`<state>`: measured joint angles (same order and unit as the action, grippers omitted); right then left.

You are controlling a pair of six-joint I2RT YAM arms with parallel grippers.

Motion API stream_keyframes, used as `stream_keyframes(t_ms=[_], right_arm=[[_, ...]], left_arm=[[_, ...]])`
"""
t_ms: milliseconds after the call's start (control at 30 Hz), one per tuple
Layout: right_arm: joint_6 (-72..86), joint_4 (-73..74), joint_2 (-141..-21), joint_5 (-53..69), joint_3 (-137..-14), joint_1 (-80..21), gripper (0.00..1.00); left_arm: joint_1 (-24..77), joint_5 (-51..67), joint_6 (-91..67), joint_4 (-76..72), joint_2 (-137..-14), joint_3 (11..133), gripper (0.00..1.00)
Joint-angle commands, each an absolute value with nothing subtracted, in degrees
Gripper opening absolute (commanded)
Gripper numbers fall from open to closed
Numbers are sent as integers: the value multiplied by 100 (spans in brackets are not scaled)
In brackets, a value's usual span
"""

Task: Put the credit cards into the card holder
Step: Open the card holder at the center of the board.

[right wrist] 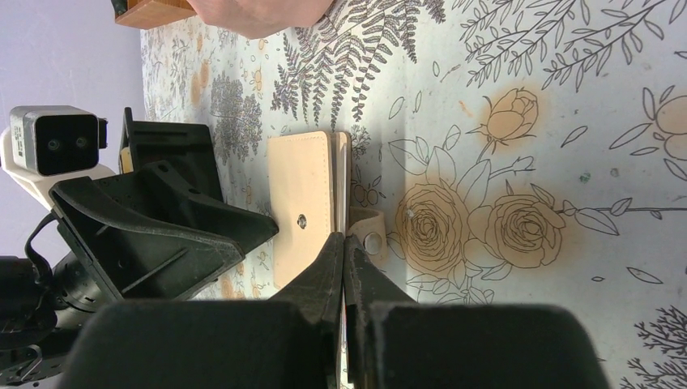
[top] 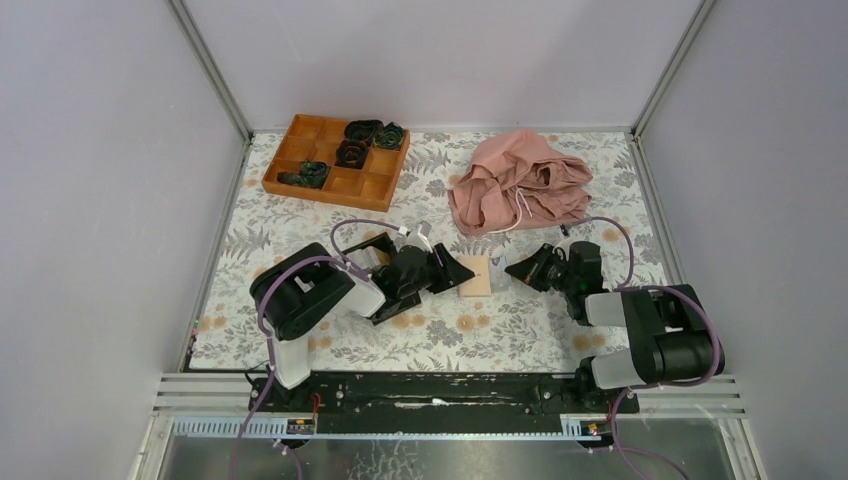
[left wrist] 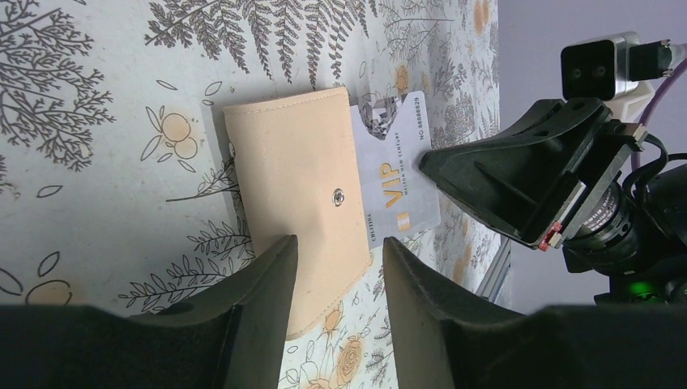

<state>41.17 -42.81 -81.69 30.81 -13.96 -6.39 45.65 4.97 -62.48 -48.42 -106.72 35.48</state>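
— Well, where's the card holder point(left wrist: 292, 186)?
— Flat on the table point(left wrist: 97, 203), a credit card point(left wrist: 397, 170) jutting from its edge.
— Fingers?
— The left gripper point(left wrist: 339, 243) is spread above the holder; the right gripper point(right wrist: 342, 243) is pinched on the card.
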Motion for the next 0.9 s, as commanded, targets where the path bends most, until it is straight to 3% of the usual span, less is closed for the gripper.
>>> stream_keyframes(t_ms=[0,867], right_arm=[[4007,-4537,-8238,3004,-1382,-720,0],[4940,-6124,-8753,3522,-1106,-833,0]], left_arm=[[4491,475,-6240,-4842,-10811,3410,51],[4483,524,-6227,-4860,-11005,3418,51]])
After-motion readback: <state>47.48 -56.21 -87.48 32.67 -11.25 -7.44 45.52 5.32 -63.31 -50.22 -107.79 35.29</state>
